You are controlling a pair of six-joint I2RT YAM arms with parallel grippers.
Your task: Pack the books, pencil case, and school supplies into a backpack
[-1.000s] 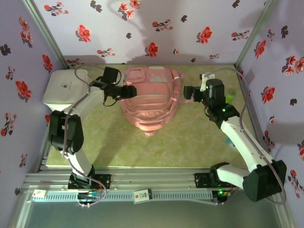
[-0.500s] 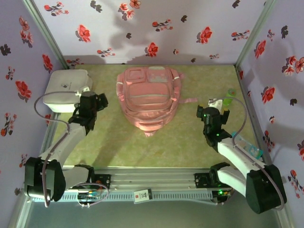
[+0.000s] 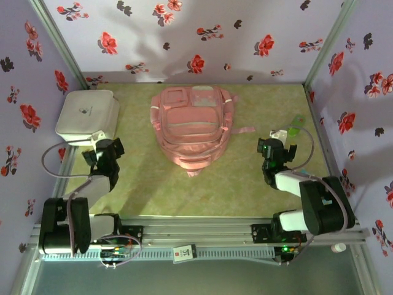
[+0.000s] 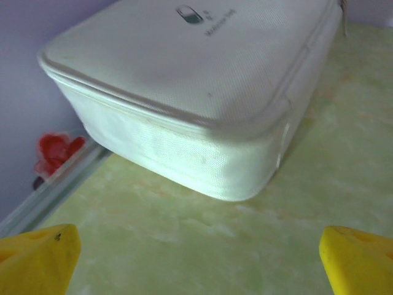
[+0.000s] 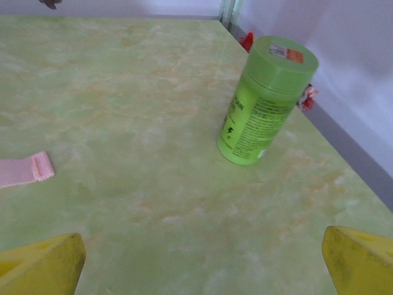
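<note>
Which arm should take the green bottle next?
Right. The right tool, open, faces the green bottle with bare table between. The left tool, also open, faces the white box, across the backpack from the bottle.

The backpack (image 3: 191,126) was pink, with paler pink panels. Ahead of the left gripper's (image 4: 196,261) yellow fingers (image 4: 37,258) sat a plain white box (image 4: 196,104) with a small dark logo; ahead of the right gripper's (image 5: 196,261) yellow fingers (image 5: 40,261), a lime-green bottle (image 5: 264,101) with dark print and an orange sticker. The table (image 5: 123,80) was pale green, marbled orange; the walls (image 3: 215,37) lilac with red flowers.
</note>
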